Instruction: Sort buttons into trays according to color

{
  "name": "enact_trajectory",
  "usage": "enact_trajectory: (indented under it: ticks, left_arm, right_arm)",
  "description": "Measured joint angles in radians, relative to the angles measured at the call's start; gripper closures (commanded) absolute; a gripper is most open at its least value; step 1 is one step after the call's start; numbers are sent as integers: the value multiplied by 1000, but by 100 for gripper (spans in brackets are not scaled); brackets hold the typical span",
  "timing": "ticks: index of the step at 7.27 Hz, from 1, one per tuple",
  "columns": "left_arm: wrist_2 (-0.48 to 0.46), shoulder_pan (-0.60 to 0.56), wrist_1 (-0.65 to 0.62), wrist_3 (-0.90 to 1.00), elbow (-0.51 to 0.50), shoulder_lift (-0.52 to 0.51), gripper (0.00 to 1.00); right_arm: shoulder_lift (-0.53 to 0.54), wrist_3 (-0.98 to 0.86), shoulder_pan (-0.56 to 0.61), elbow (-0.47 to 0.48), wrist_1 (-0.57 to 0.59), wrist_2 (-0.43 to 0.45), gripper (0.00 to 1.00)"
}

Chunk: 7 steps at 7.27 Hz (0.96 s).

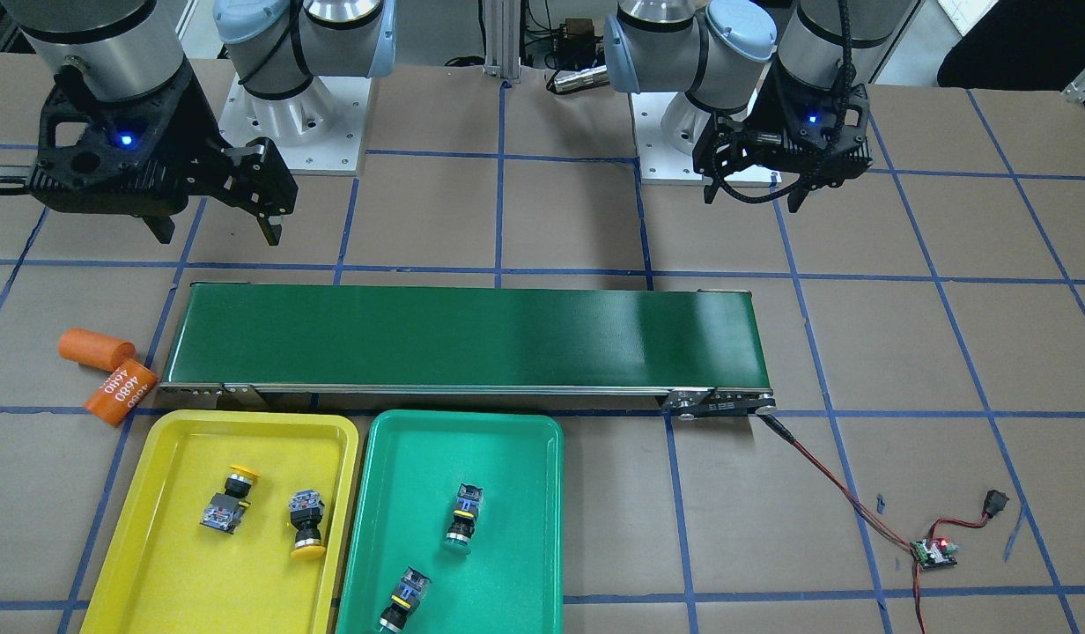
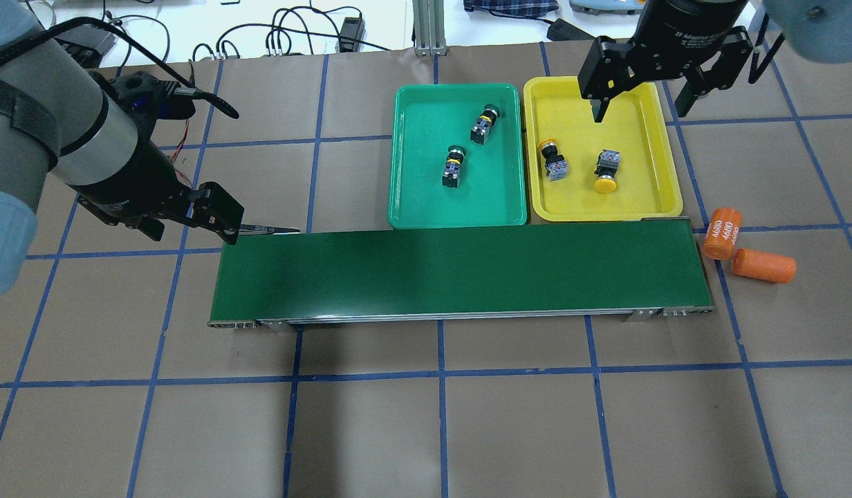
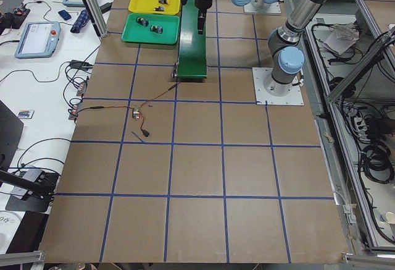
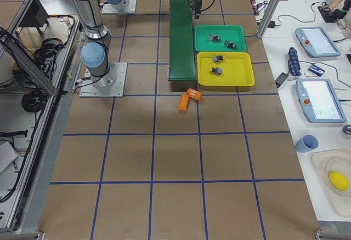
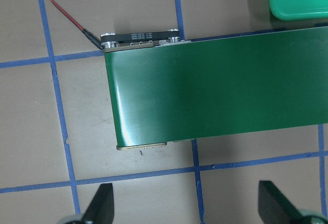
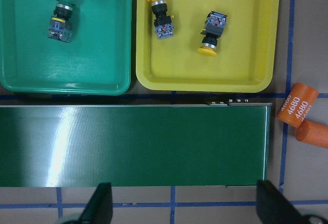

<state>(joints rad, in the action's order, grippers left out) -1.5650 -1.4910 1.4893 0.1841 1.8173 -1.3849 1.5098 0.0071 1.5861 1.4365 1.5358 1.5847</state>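
Brown paper with blue tape lines covers the surface (image 2: 426, 429). Closest to the robot lies the long dark green belt (image 2: 460, 273). At its left end hangs the left gripper (image 5: 187, 206), well above the surface. Its two fingers are spread wide and nothing is between them. Past the belt's right end lie two orange cylinders (image 2: 722, 233), close together.

Just behind the belt sit two trays, side by side. The green tray (image 2: 419, 197) holds the two green buttons (image 2: 454, 166). The yellow tray (image 2: 640, 200) holds the two yellow buttons (image 2: 553, 160). All four lie on their sides, apart from each other and away from the tray walls. Each color looks to be in its right home, so I think the sorting is done or nearly done.

Above the right part of the belt hangs the right gripper (image 2: 639, 111). It is spread wide too and holds nothing.

The buttons look small, hard and light. They should not squash or bend. The round cap is smooth, so fingers could slip off it, and it could make a button roll. The black boxy body has flat sides, and that looks like the best place to pinch. The gripper would come straight down with one finger on each flat side. The tray walls are low and should not get in the way.
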Motion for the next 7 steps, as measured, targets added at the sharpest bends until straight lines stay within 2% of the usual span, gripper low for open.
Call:
enact_trajectory:
  ticks: [3, 7]
  left_arm:
    - [0, 0, 0, 0, -2, 1, 0]
    - [0, 0, -1, 0, -1, 1, 0]
  right_arm:
    - [47, 11, 0, 65, 8, -2, 0]
    - [52, 13, 0, 76, 13, 7, 0]
